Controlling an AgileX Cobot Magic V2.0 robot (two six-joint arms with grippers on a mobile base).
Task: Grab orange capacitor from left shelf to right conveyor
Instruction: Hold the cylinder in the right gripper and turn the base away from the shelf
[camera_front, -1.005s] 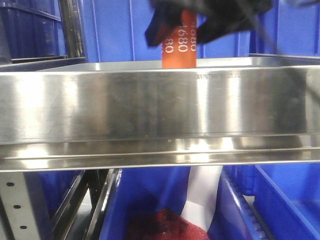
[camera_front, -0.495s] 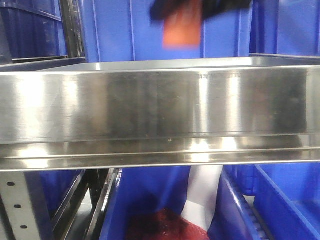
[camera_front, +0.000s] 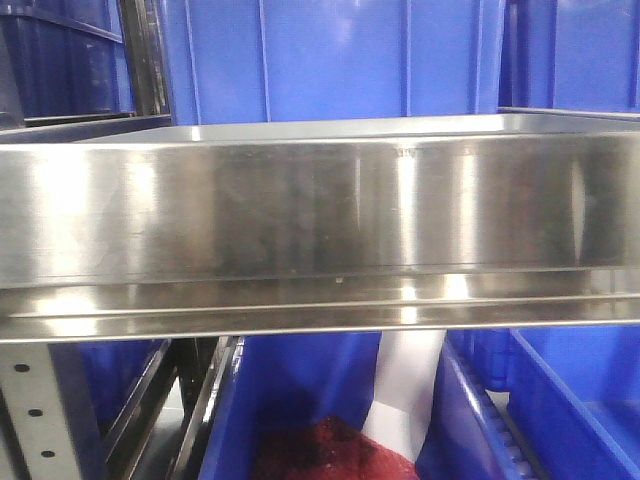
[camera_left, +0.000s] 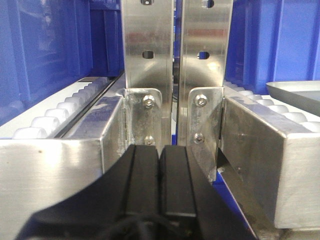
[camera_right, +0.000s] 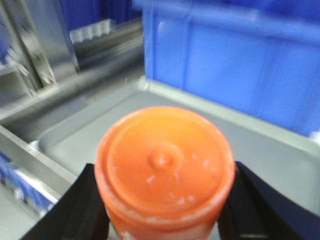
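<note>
Fills the front view with shelf (camera_front: 300, 130) and its tall lip (camera_front: 320, 215), no capacitor showing there. Holds capacitor (camera_right: 165, 167) upright above the grey tray (camera_right: 90, 130), right claw (camera_right: 165, 205) clamped on its sides below the rim, probably high so as to clear that lip on the way to the conveyor. Parks left claw (camera_left: 160, 175) pressed shut, empty, seemingly out of the way.

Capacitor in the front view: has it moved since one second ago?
Yes. The capacitor rose above the shelf lip and left the front view; the right wrist view shows it.
</note>
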